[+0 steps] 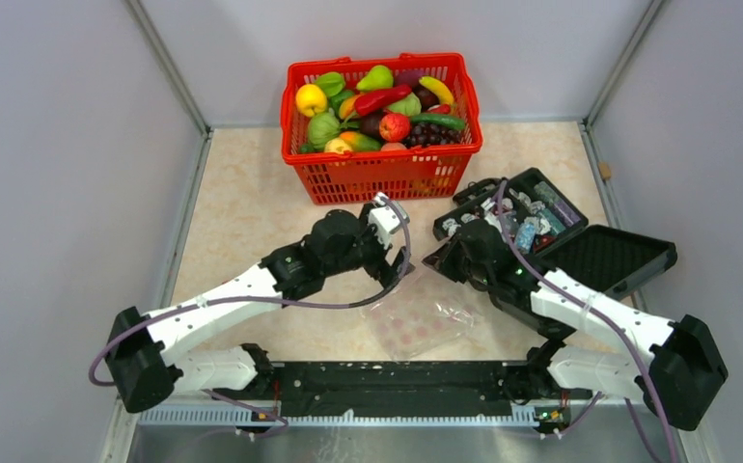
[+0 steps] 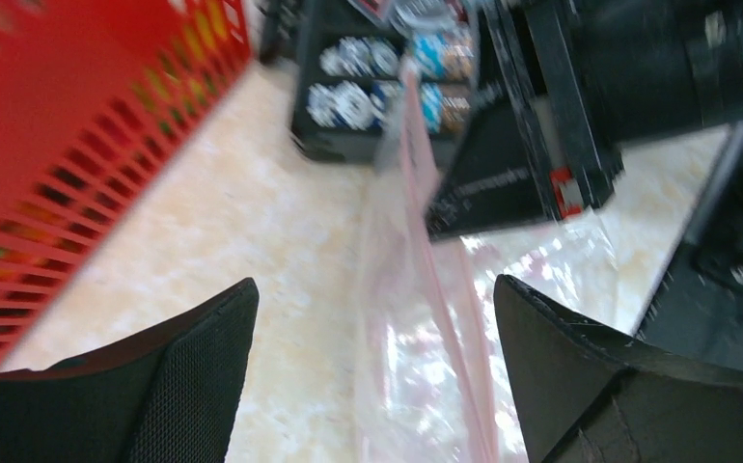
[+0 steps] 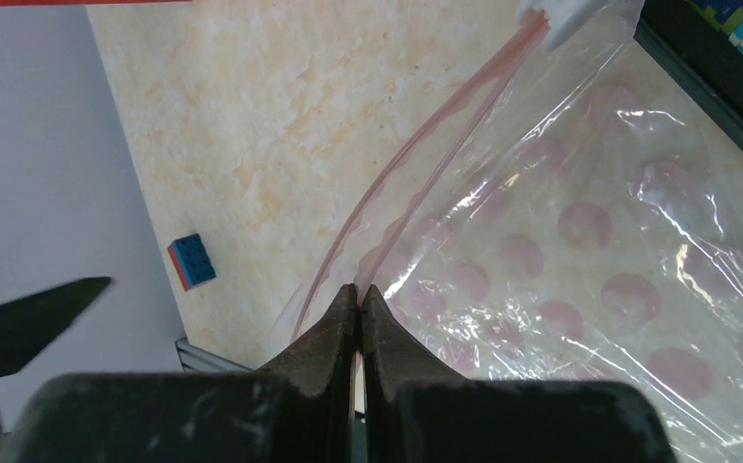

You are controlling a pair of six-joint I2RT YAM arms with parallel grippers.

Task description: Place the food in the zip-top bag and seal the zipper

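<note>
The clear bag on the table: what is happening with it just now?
The right gripper is shut on the pink zipper strip at the mouth of the bag. The left gripper is open near the bag, holding nothing. The toy food lies in the red basket; none shows in the bag.

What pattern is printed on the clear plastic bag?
The zip-top bag has pink dots on clear plastic, seen best in the right wrist view.
</note>
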